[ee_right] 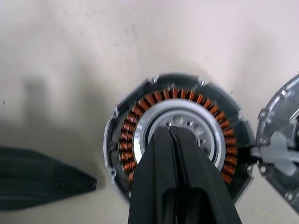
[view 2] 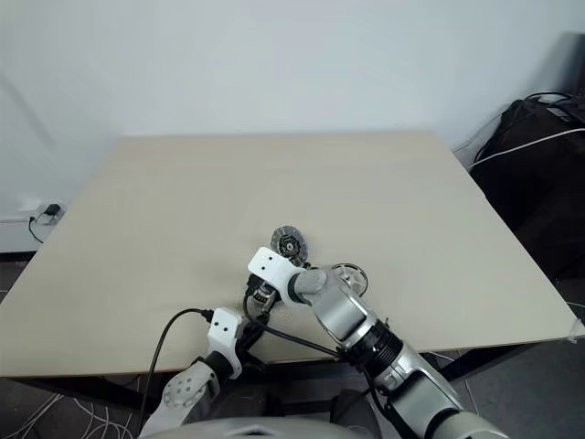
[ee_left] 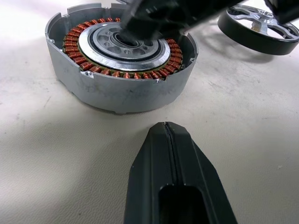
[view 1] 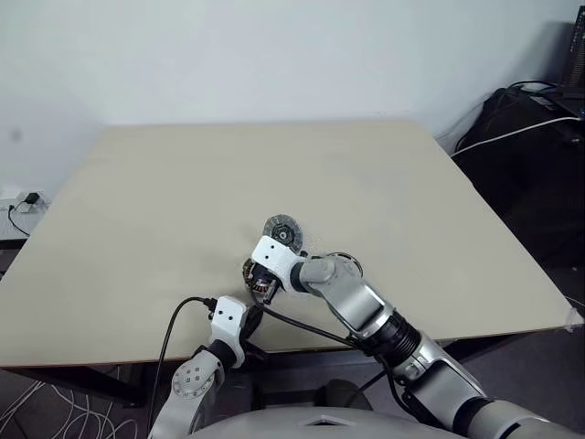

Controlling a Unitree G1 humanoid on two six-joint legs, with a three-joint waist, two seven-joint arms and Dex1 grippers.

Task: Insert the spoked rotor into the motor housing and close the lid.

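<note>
The motor housing, a grey shell with a ring of copper windings round a silver centre, lies open side up near the table's front edge. My right gripper is shut, its tip over the housing's silver centre; I cannot tell whether it touches. My left gripper is shut on nothing and rests on the table just in front of the housing. The spoked rotor, black-rimmed, lies on the table to the housing's right, partly behind my right arm. The lid, a ribbed grey disc, lies just beyond the housing.
The beige table stretches far behind and to both sides of the parts. Its front edge runs close under my left gripper. Dark equipment and cables stand off the table at the right.
</note>
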